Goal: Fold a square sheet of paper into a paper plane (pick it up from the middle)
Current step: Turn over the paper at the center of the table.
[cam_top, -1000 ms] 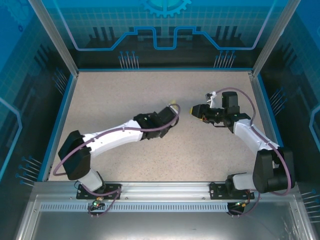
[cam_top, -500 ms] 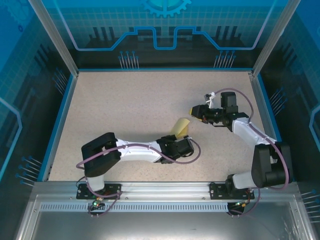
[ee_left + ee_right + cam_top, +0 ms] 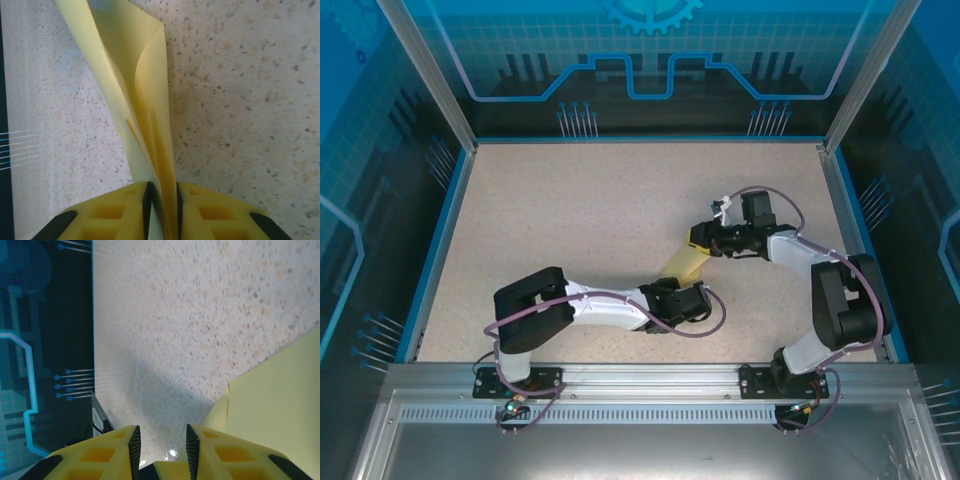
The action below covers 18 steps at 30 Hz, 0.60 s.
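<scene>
One speckled table [image 3: 570, 200] carries both arms inside a blue-walled enclosure. Left arm [image 3: 600, 308] runs from its base rightward, low across the near part of the table; right arm [image 3: 845, 300] bends back toward the centre. The yellow paper [image 3: 685, 263], partly folded, stands slanted near the table's middle, between the two tools. Left gripper [image 3: 163, 192] has the paper's lower end running up between its jaws, which are only a sliver apart; whether they press on the layers cannot be told. Right gripper [image 3: 161, 432] is at the paper's upper end, jaws partly apart with bare table showing between them and the paper lying just beside one finger.
</scene>
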### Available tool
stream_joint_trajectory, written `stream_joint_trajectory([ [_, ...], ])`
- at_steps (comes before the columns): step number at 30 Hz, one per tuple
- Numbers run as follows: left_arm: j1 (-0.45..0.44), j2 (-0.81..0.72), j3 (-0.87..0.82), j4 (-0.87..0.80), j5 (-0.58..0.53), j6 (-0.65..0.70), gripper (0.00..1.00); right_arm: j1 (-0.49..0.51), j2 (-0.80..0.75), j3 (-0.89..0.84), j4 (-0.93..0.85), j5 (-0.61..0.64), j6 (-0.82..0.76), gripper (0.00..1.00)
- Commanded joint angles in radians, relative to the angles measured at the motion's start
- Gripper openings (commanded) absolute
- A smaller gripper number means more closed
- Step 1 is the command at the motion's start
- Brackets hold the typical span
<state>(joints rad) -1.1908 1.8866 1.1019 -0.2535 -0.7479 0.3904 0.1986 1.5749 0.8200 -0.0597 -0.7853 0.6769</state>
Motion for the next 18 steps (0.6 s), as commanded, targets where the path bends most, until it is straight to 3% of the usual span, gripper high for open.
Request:
stream_joint_trajectory([
  [1,-0.009,-0.005,0.011,-0.031,0.074,-0.043,0.27,0.017,0.027,-0.033,-0.036,0.014,-0.009,0.31],
  [10,0.003,-0.094,0.038,-0.133,0.222,-0.169,0.60,0.039,0.052,-0.092,-0.099,0.080,-0.060,0.27],
  [18,0.066,-0.277,0.095,-0.282,0.400,-0.357,0.66,0.047,0.086,-0.108,-0.149,0.149,-0.111,0.24],
])
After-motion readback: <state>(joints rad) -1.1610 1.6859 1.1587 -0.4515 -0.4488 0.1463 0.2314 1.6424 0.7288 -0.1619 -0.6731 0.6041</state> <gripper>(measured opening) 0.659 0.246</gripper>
